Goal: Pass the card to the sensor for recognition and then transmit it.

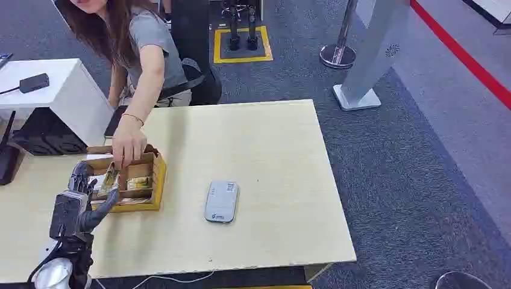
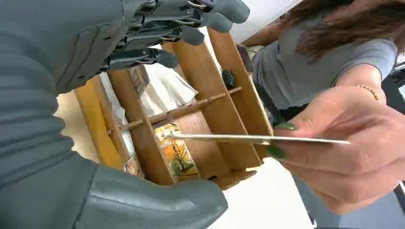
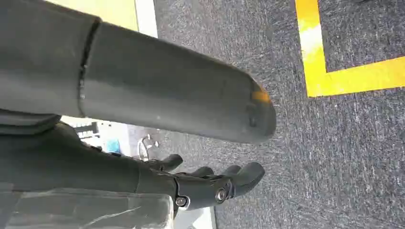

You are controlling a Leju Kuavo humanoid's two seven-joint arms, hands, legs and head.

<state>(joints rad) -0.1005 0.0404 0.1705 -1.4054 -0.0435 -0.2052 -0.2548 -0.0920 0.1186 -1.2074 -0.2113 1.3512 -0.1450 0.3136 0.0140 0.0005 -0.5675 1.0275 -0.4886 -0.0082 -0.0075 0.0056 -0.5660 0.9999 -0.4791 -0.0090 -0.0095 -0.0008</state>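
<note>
Fingers [image 2: 191,21] of the robot's left hand [image 1: 81,195] are spread apart and hold nothing, poised at the wooden divided box [image 1: 153,180] on the pale table [image 1: 271,150]. A person's hand [image 2: 353,143] pinches the card [image 2: 239,138] edge-on just beside that hand, over the box. Right hand [image 3: 210,183] hangs over the grey carpet [image 3: 344,157], its fingers loosely apart and bare. Grey sensor [image 1: 221,201] lies flat mid-table, right of the box.

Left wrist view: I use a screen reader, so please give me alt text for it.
A person's hand pinches a thin card, seen edge-on, over a wooden divided box holding picture cards. The robot's grey left hand is open in the foreground, fingers and thumb apart, not touching the card.
</note>
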